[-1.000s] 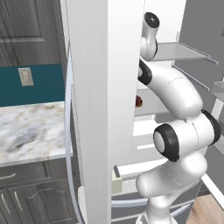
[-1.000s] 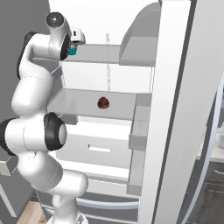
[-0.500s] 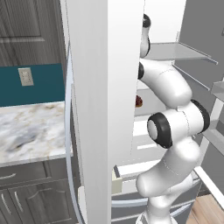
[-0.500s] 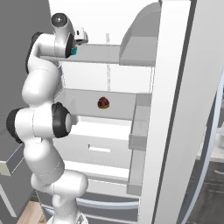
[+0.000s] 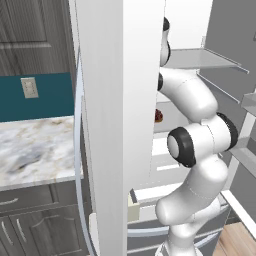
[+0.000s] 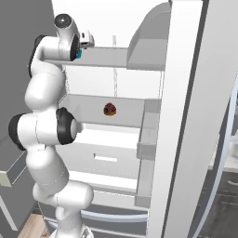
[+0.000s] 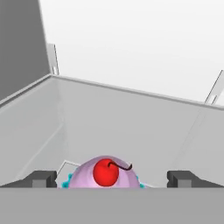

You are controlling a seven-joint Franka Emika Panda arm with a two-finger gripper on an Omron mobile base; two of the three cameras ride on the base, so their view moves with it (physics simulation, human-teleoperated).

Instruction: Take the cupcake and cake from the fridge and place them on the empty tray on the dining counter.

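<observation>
Nearest us, our two-finger dark gripper [image 7: 112, 180] stands wide apart, its tips on either side of the tiny domed cupcake with smooth pink frosting, a glossy red cherry and a teal wrapper [image 7: 105, 174], not touching it. The cupcake sits on the upper pale shelf [image 6: 111, 56] of the open white-walled grey steel fridge [image 6: 186, 116]. One shelf lower, we see the small round dark brown cake [image 6: 110, 109] resting alone.
</observation>
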